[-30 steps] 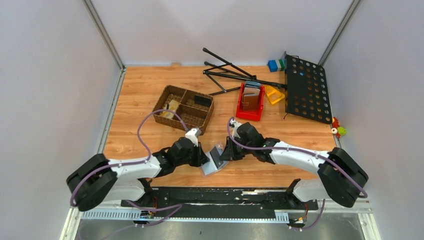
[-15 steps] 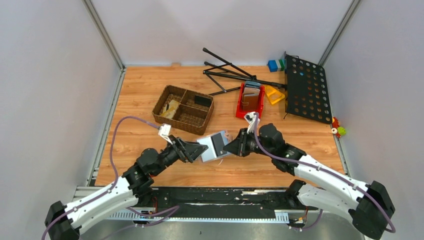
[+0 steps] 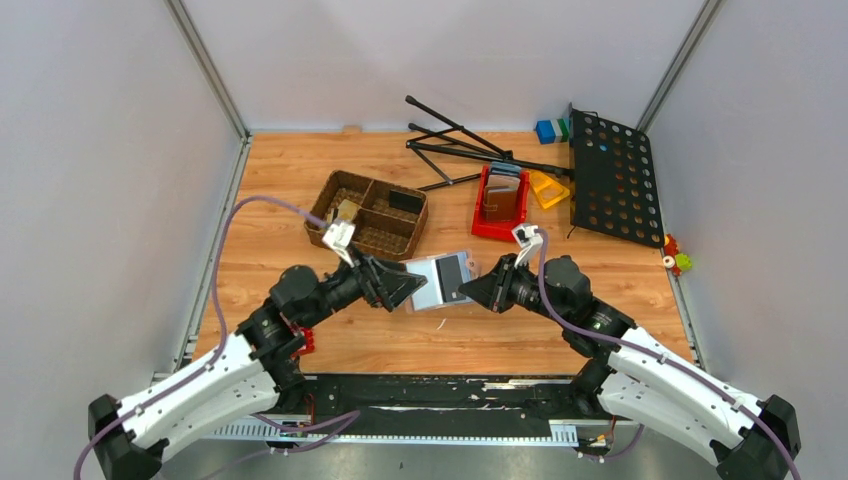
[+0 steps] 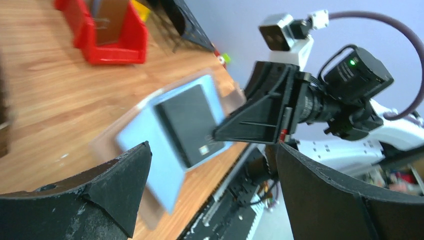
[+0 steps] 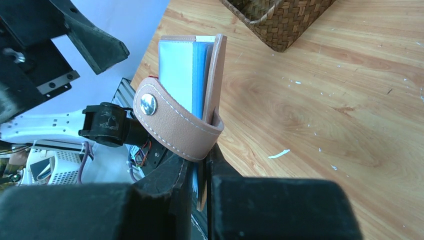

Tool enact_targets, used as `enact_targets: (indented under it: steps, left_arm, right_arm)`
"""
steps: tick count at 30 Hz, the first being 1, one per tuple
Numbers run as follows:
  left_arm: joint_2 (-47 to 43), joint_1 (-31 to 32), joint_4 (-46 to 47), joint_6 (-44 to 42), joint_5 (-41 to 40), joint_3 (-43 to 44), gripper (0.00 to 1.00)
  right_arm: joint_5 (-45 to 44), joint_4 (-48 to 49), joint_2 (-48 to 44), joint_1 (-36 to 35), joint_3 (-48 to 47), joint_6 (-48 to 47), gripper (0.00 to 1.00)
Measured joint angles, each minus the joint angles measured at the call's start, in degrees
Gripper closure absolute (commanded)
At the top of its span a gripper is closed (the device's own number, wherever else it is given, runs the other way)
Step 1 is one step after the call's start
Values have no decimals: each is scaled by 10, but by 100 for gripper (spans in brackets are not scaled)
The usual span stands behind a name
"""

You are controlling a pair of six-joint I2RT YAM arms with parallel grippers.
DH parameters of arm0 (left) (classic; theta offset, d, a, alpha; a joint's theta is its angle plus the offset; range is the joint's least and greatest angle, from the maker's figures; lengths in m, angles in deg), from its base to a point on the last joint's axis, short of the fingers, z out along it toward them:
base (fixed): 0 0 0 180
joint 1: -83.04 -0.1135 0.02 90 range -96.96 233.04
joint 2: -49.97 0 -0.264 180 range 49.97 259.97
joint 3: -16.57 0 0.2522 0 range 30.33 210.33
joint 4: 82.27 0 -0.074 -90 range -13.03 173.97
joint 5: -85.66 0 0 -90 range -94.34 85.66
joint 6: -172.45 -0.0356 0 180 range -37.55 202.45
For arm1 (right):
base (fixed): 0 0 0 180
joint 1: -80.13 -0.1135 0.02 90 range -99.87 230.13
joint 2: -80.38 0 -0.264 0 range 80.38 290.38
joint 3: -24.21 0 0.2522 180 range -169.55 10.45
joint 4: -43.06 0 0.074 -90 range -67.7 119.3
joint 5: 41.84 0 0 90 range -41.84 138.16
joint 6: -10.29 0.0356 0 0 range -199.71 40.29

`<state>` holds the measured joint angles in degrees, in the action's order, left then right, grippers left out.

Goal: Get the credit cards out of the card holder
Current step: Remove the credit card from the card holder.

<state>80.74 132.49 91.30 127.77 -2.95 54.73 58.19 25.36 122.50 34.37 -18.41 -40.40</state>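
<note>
My right gripper (image 3: 484, 290) is shut on the right edge of the card holder (image 3: 432, 281) and holds it off the table, spread open. The holder is taupe-brown outside with a snap strap (image 5: 172, 122), and light grey-blue inside (image 4: 150, 145). A black credit card (image 3: 453, 275) lies on its inner face, its chip showing in the left wrist view (image 4: 190, 122). The holder's right edge is clamped between the right fingers (image 5: 165, 185). My left gripper (image 3: 397, 286) stands open just left of the holder and touches nothing. Its jaws are wide apart (image 4: 212, 147).
A woven basket (image 3: 341, 190) with compartments stands behind the left gripper. A red bin (image 3: 484, 226) holding wallets is behind the right gripper. Farther back are black tripod legs (image 3: 455, 135), a perforated black stand (image 3: 612, 175), a yellow piece (image 3: 548, 187) and blue blocks (image 3: 548, 129).
The left gripper has opened and let go of the card holder. Both arms have risen, lifting the holder higher above the table in the right gripper.
</note>
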Motion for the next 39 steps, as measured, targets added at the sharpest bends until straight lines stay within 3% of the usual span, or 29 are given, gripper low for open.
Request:
enact_targets:
  steps: [3,6,8,16,23,31,39]
  left_arm:
    - [106,3,13,-12,65,70,0]
    - [166,11,33,-9,98,75,0]
    - [184,17,49,-2,110,62,5]
    - [217,33,144,47,127,32,31]
    - [229,33,170,69,118,30,33]
    - [262,33,197,95,116,26,54]
    - [259,33,170,108,92,24,56]
  right_arm:
    - [1,0,-1,1,0,0,100]
    - [1,-2,-1,1,0,0,100]
    - [0,-3,-1,1,0,0,100]
    - [0,-8,-2,1,0,5,100]
    - [10,-5,-3,1,2,17,100]
    - [30,29,-3,1,32,51,100]
    - [40,47,-5,1,36,70,100]
